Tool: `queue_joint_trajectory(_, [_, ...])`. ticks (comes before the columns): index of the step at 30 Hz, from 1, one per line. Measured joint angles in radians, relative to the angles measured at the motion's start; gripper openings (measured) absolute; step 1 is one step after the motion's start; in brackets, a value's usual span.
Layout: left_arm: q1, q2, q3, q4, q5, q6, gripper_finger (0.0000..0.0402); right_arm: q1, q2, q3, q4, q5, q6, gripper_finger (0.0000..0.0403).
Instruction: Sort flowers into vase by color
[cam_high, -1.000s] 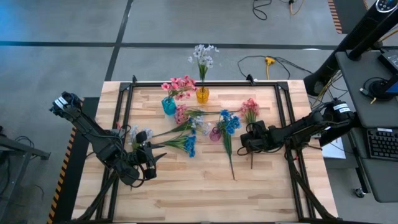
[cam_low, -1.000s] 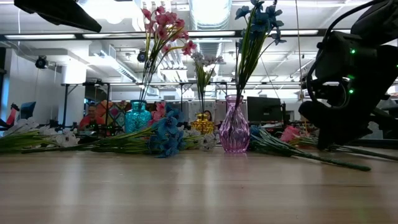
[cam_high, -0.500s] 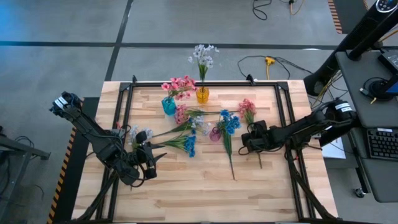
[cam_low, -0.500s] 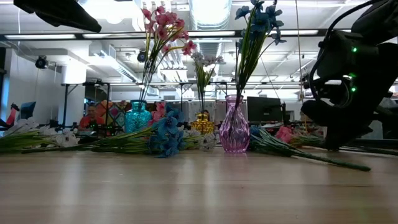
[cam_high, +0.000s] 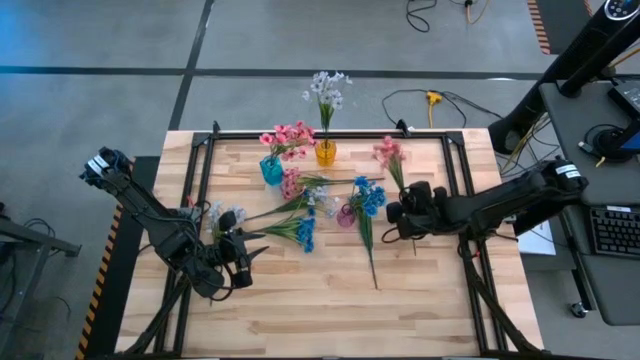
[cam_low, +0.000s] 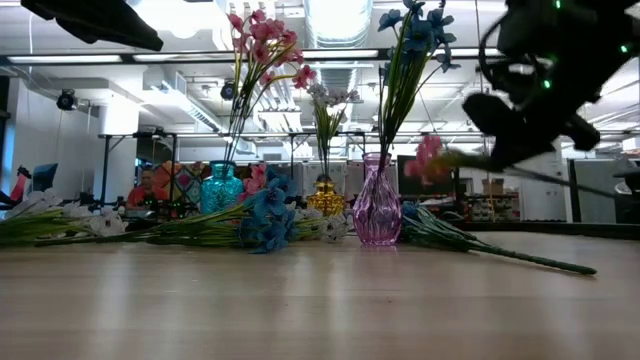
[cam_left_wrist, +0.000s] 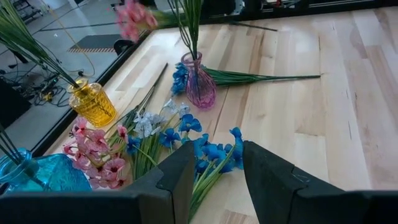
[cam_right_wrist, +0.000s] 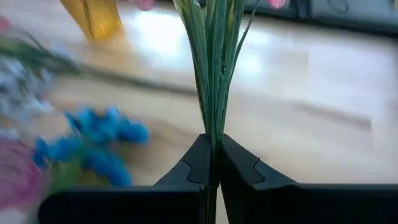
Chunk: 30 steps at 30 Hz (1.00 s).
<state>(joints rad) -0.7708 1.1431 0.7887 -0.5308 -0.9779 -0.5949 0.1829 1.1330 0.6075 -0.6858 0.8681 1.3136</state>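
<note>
My right gripper (cam_high: 398, 215) has its two dark fingers (cam_right_wrist: 200, 163) pressed together on the thin green stem of a pink artificial flower spray (cam_high: 388, 152), held clear of the light wooden table (cam_high: 420, 300), blooms ahead of the fingertips. Just beside it stands the purple glass vase (cam_low: 377, 213) with blue flowers. My left gripper (cam_high: 243, 257) waits, fingers (cam_left_wrist: 178, 177) slightly apart, empty.

Wood table (cam_high: 300, 310) w/ 3 vases (cam_high: 271, 170) & loose flowers (cam_high: 300, 232) lying mid-table.
</note>
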Motion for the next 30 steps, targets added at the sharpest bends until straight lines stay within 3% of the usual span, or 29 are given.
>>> queue_joint_trajectory(7, [0.0,0.0,0.0,0.0,0.0,0.0,0.0119,0.0,-0.063,0.127,-0.103,0.14,-0.103,0.0014])
queue_joint_trajectory(15, [0.0,0.0,0.0,0.016,0.0,0.0,0.0119,0.0,-0.085,0.34,-0.184,0.218,-0.323,0.0013])
queue_joint_trajectory(23, [0.0,0.0,0.0,0.016,0.0,0.001,0.0119,0.0,-0.08,0.545,-0.201,0.236,-0.557,0.0013])
queue_joint_trajectory(30, [0.0,0.0,0.0,0.025,0.0,0.001,0.0119,0.0,-0.069,0.646,-0.201,0.254,-0.689,0.0013])
